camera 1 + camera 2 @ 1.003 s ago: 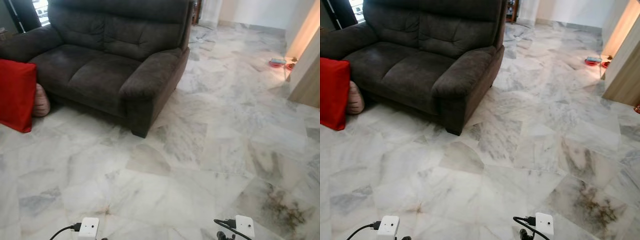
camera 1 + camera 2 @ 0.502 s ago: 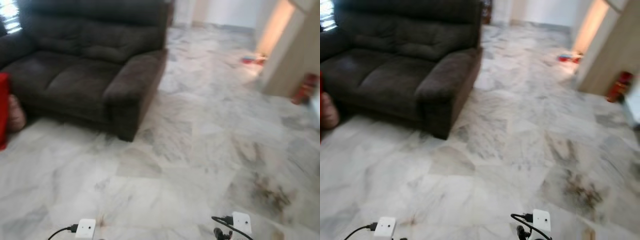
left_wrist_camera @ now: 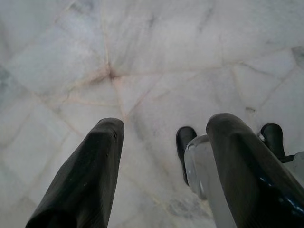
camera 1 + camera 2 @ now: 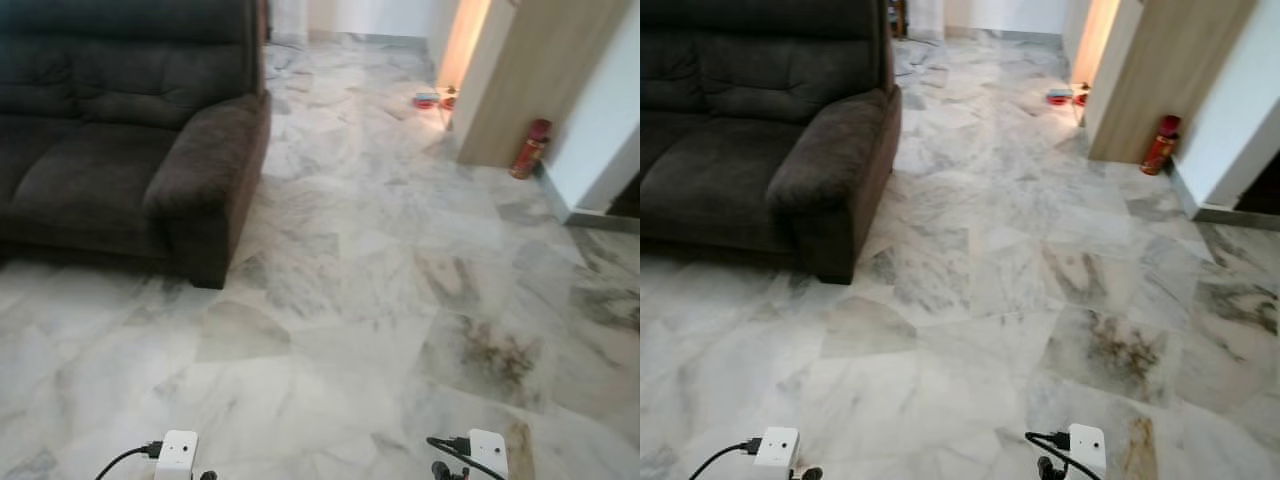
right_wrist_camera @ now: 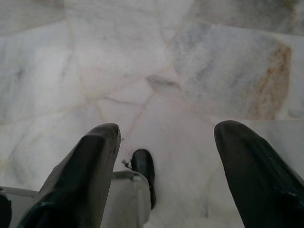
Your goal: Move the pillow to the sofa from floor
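Head views give me the dark sofa (image 4: pixel 110 150) on my left, its near armrest closest to me, and a wide run of marble floor (image 4: pixel 380 300) ahead and to the right. No pillow anywhere in these pictures, so I can't say where it lies; I judge I'm hunting for it, with the pickup not yet begun. Far right, a red extinguisher (image 4: pixel 530 148) stands against the foot of a wooden panel (image 4: pixel 520 70), well apart from the sofa, and a small red and blue thing (image 4: pixel 428 99) sits on the floor by a lit doorway, too small to name.

Both arms hang low and idle, which suits walking: nothing to carry, nothing to snag. Left wrist view looks straight down at bare tile, the left gripper (image 3: pixel 164 161) with its two black fingers (image 3: pixel 90 175) spread wide and nothing between them. Right wrist view, same story: right gripper (image 5: pixel 166 175) gaping over the marble, fingers (image 5: pixel 80 180) well apart, empty. Part of my own legs shows under each.

The sofa seat looks bare from here, so the drop spot is ready. My call: find the pillow first, then bend low, since a floor pickup needs both arms down
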